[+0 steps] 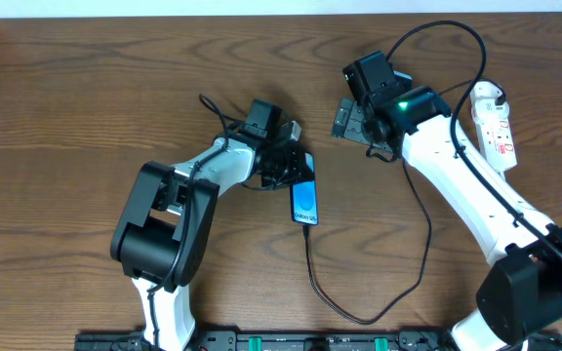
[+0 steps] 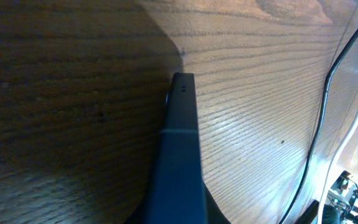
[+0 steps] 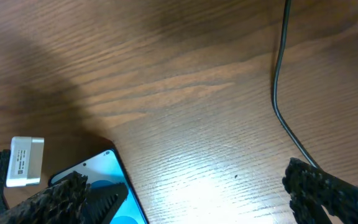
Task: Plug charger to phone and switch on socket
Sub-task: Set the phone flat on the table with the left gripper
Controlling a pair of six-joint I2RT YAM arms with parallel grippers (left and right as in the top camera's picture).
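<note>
The phone [image 1: 304, 203] is held tilted at mid-table with its blue screen up. It fills the left wrist view edge-on [image 2: 180, 149], and its top corner shows in the right wrist view [image 3: 107, 180]. The charger's thin black cable [image 1: 312, 273] is plugged into the phone's near end. It loops right and back to the white adapter [image 1: 487, 95] on the socket [image 1: 499, 132]. My left gripper [image 1: 286, 166] is at the phone's far end and looks shut on it. My right gripper [image 1: 361, 119] hangs open and empty over bare wood [image 3: 191, 199], to the right of the phone.
The charger cable crosses the wood in the right wrist view [image 3: 278, 93] and the left wrist view [image 2: 322, 106], beside a white cord [image 2: 353, 124]. The right arm's thicker black cable [image 1: 427, 39] arches at the back. A white label [image 3: 27, 162] shows next to the phone.
</note>
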